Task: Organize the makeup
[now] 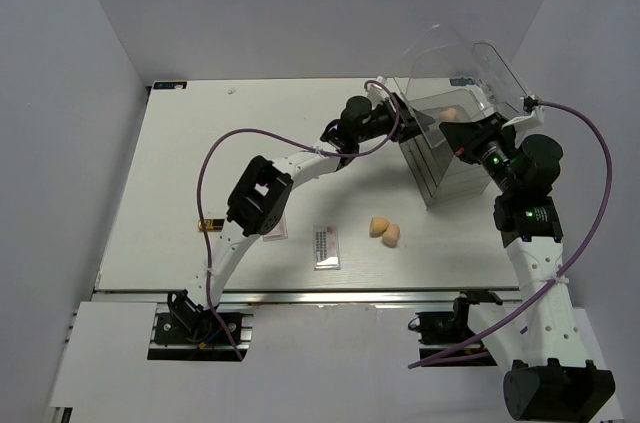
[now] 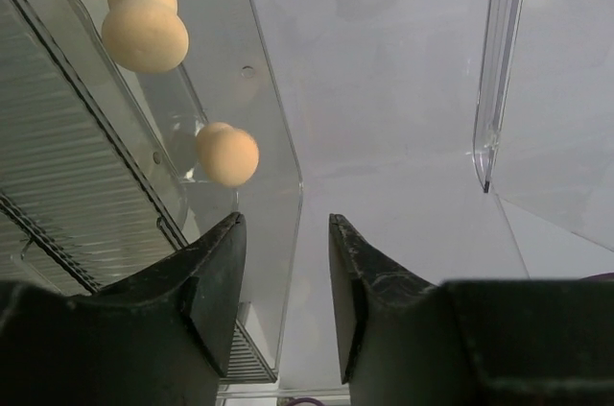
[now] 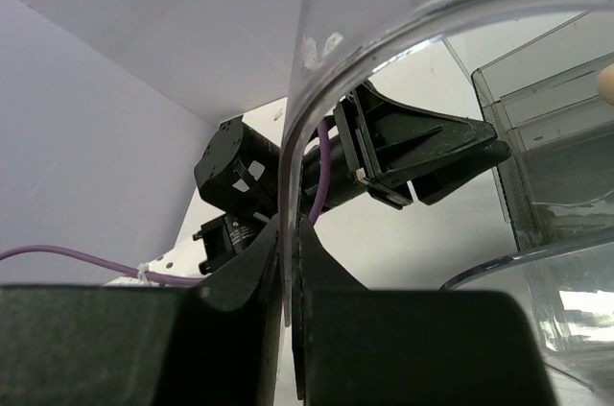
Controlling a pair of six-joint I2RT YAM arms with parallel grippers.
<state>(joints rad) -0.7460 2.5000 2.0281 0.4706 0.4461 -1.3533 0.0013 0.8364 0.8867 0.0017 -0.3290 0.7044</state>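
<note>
Here, right hand [image 3: 288, 233]: pinched shut on the clear lid [image 3: 403, 41], so the box [image 1: 440, 173] stands open.
Left hand [image 2: 285, 233]: jaws apart, empty (over the box).
Sponge [image 1: 450, 115]: inside box, upper right.
Two sponges [image 1: 385, 231]: tabletop [image 1: 200, 143], centre.

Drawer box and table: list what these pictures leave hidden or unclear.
1. Top view: one palette is mostly hidden under the left arm.
2. Top view: the lipstick is too small for detail; a second shows nowhere.
3. Left wrist: the sponges are doubled by reflections in the clear box; true count unclear.
4. Right wrist: a sponge is cut off by the right edge.
</note>
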